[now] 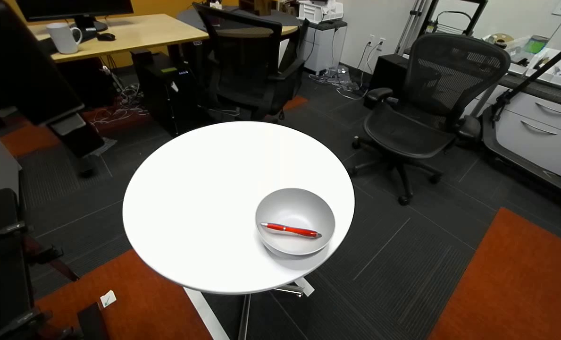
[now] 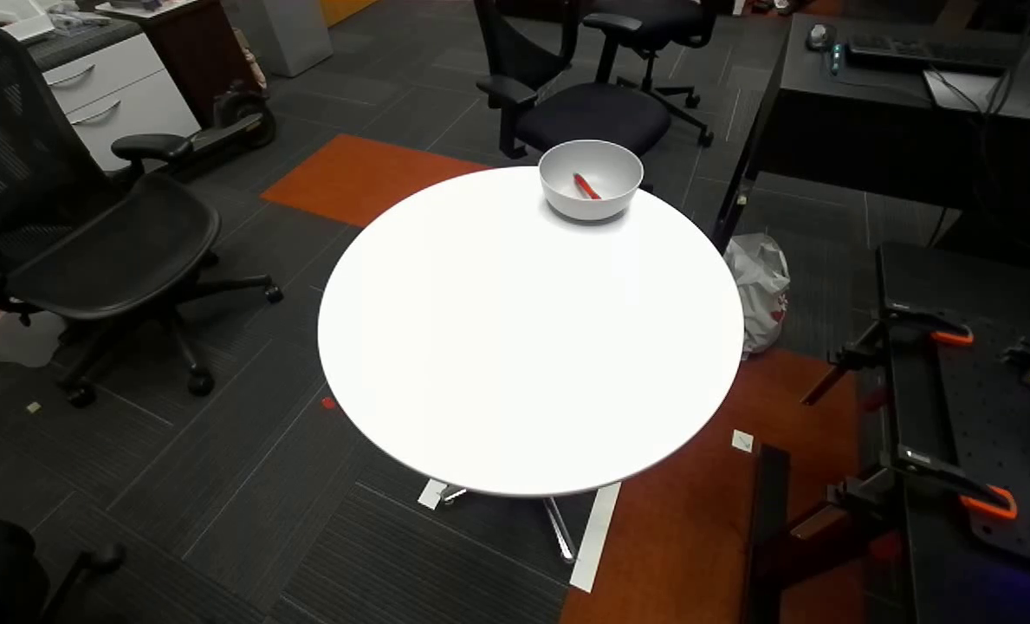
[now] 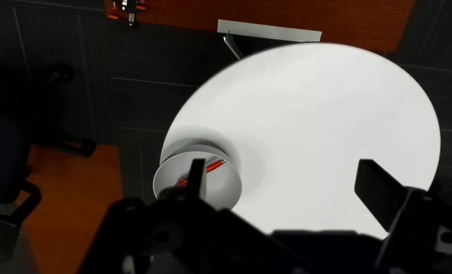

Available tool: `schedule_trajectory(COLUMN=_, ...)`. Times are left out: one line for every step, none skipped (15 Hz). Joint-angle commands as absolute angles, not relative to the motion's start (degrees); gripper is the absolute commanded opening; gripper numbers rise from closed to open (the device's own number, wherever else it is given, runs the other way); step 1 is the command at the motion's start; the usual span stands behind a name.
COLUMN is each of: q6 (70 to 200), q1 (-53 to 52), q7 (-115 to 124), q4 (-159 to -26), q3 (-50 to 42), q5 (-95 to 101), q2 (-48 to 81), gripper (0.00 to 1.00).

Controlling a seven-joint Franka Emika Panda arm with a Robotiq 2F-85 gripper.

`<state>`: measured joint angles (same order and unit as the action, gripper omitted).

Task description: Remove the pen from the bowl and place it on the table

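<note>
In an exterior view I have the round white tabletop [image 2: 523, 347] mid-feed, the grey bowl [image 2: 566, 201] standing upright close to its far edge. I make out the red pen [image 2: 586, 185] inside, slanting, its near end meeting the line of the front rim. A black mesh chair [image 2: 120, 247] stands well apart at the left of my feed; another dark chair [image 2: 597, 113] is behind the bowl. A crumpled plastic bag [image 2: 759, 290] shows partly behind the tabletop. Farther right I get a black bench [image 2: 948, 269] with orange-handled clamps [image 2: 991, 503], and a dark desk [image 2: 826, 78] carrying a mouse [image 2: 819, 36] and keyboard [image 2: 922, 52].
</note>
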<state>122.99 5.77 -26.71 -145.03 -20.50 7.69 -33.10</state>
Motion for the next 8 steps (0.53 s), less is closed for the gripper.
schedule_trajectory(q6=124.11, q1=6.15, q7=-25.47, q4=-143.09, q3=-19.15, q5=6.06, q2=-30.22, gripper=1.0)
schedule_trajectory(q6=124.41, q1=5.62, q7=-25.47, q4=-142.08, q3=-19.3, q5=5.1, q2=-28.99, gripper=1.0)
schedule_trajectory(q6=125.13, q1=5.62, q7=-24.1, q4=-140.37, q3=-19.05, q5=4.35, q2=-26.6, gripper=1.0)
schedule_trajectory(q6=125.87, q1=5.48, q7=-23.37, q4=-138.95, q3=-19.06, q5=3.24, q2=-24.55, gripper=1.0)
schedule_trajectory(q6=126.61, q1=5.19, q7=-22.62, q4=-137.05, q3=-19.18, q5=1.91, q2=-21.74, gripper=1.0)
schedule_trajectory(q6=127.79, q1=5.33, q7=-21.25, q4=-135.38, q3=-18.98, q5=0.9, q2=-19.11, gripper=1.0)
schedule_trajectory(q6=128.67, q1=5.3, q7=-20.54, q4=-133.47, q3=-19.0, q5=-0.55, q2=-16.11, gripper=1.0)
schedule_trajectory(q6=129.49, q1=5.26, q7=-20.02, q4=-131.87, q3=-19.02, q5=-2.14, q2=-13.48, gripper=1.0)
